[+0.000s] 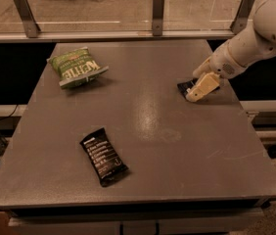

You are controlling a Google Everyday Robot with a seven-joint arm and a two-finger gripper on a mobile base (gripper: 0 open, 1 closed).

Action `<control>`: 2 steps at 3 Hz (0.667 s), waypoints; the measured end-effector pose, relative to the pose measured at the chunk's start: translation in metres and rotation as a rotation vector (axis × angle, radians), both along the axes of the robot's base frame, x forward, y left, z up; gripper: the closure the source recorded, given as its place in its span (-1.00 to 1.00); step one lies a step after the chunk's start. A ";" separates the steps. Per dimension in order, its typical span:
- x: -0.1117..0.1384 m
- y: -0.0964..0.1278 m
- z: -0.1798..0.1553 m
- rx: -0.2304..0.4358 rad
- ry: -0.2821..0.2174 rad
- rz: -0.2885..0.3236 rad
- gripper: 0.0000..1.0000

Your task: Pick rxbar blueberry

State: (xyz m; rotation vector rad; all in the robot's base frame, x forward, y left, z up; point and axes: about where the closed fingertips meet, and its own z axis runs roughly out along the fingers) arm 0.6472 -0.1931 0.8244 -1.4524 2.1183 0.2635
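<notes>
The rxbar blueberry (183, 86) is a small dark navy wrapper lying flat near the table's right edge; only its left end shows. My gripper (195, 94) comes in from the upper right on a white arm, and its cream fingers lie over the bar's right part, down at table height.
A green Kettle chip bag (76, 67) lies at the far left of the grey table (157, 131). A larger black bar wrapper (103, 156) lies at the front left. A rail with metal posts (158, 6) runs behind the table.
</notes>
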 end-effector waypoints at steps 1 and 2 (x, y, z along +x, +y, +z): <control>0.000 0.000 0.008 0.000 0.000 0.000 0.73; 0.000 0.000 0.009 0.000 0.000 0.000 1.00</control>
